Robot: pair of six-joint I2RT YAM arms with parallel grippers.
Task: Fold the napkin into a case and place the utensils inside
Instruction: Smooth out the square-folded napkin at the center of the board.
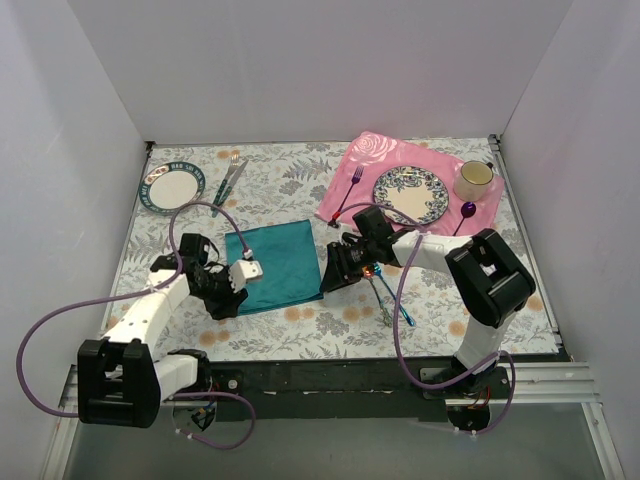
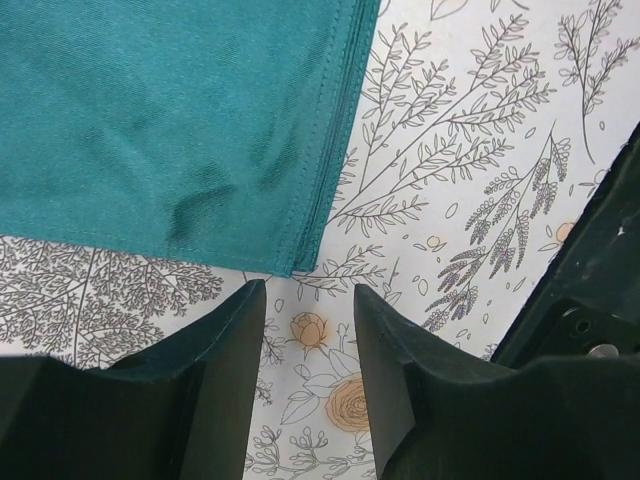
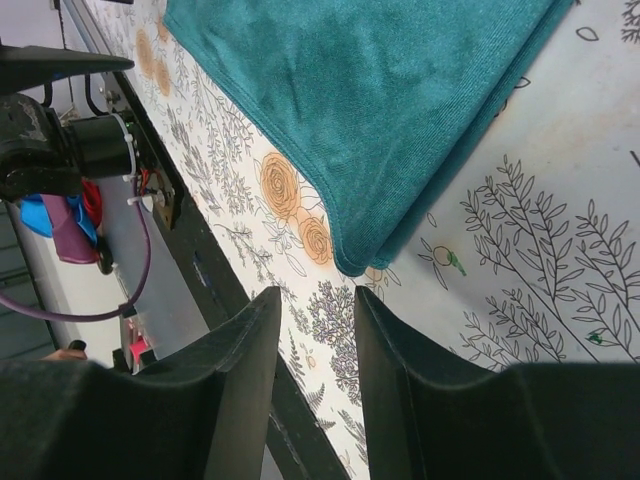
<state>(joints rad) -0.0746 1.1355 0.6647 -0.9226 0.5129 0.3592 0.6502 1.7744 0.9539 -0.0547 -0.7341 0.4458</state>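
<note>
The teal napkin (image 1: 278, 262) lies folded in several layers on the flowered tablecloth, between my two arms. My left gripper (image 1: 238, 290) is open and empty at its left edge. In the left wrist view the open gripper (image 2: 310, 305) hovers just short of a napkin (image 2: 170, 120) corner. My right gripper (image 1: 328, 278) is open and empty at the napkin's right edge. In the right wrist view the gripper (image 3: 318, 305) is just short of a rounded napkin (image 3: 380, 100) corner. The two iridescent utensils (image 1: 393, 302) lie on the table right of the right gripper. No case shows.
A pink placemat (image 1: 350, 170) at the back right holds a patterned plate (image 1: 411, 194), a mug (image 1: 474, 180), a purple fork (image 1: 348, 195) and a purple spoon (image 1: 466, 212). A small plate (image 1: 171, 187) and a green-handled fork and knife (image 1: 230, 180) lie back left. The table's front edge (image 3: 200, 270) is close.
</note>
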